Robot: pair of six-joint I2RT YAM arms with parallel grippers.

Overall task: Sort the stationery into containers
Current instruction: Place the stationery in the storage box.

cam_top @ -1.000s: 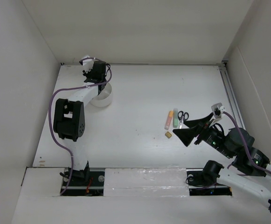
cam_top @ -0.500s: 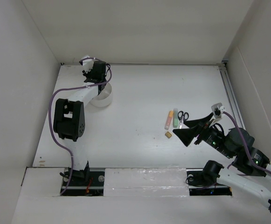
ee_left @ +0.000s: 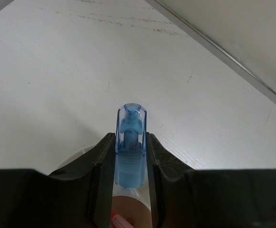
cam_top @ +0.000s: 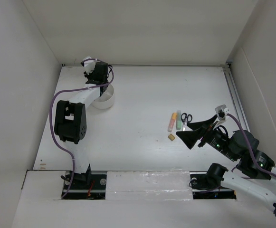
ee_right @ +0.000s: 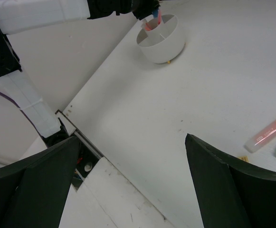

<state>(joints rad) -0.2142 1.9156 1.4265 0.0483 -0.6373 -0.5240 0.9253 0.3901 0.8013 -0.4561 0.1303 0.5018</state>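
Left hand (cam_top: 96,72) hangs over the cup (cam_top: 105,100) at ten o'clock on the counter (cam_top: 142,90), seen from above; its grip cannot be read from this height. Right hand (cam_top: 194,133) hovers at four o'clock, fingers spread wide, holding nothing. An orange highlighter (cam_top: 171,122), a green highlighter (cam_top: 179,120) and scissors (cam_top: 186,118) lie side by side at the right hand's eleven o'clock. The eraser (cam_top: 171,137) sits alone at its nine o'clock, well apart from the cup.

From the left wrist, both fingers clamp a blue capsule (ee_left: 131,118), its rounded end poking out past the fingertips. Below it show the cup's rim and a pink pen (ee_left: 120,221).

From the right wrist, the spread fingers frame the counter. The cup sits at twelve o'clock, dividers visible, with pink pens in one compartment under the left hand. Both highlighters and the eraser lie at four o'clock.
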